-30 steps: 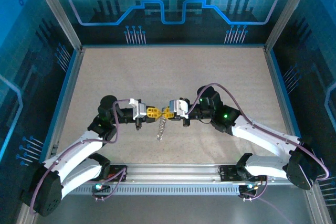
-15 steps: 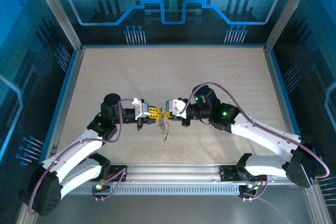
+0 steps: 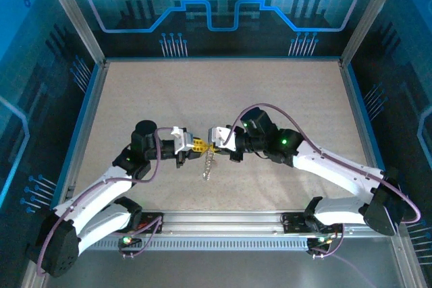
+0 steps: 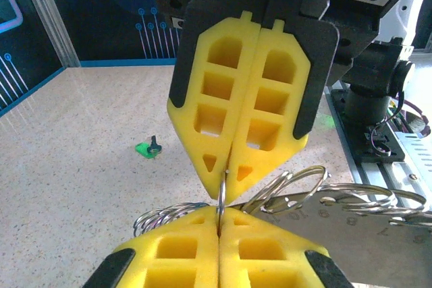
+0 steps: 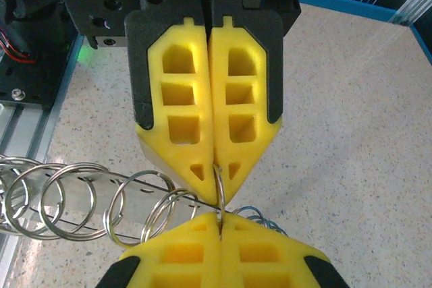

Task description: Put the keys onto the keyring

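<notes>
Keyring (image 3: 208, 164): linked silver rings, dangling. Left gripper (image 3: 197, 144), right gripper (image 3: 213, 146): tip to tip above keyring, both clamped onto one ring. Green key (image 4: 147, 148): apart from keyring.

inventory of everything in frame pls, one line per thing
keyring: 1 chain of several linked rings, silver, pinched between the two gripper tips and dangling above the table
green key: 1, green head, lying on the table apart from the rings
flat strip: 1, grey with numerals, running along the rings
table: 1, beige speckled
enclosure walls: blue printed panels, around the table
arms: 2, white and black, bases at the near edge
left gripper: 1, yellow fingers, shut on a ring of the keyring
right gripper: 1, yellow fingers, shut on the same ring, tip to tip with the left
</notes>
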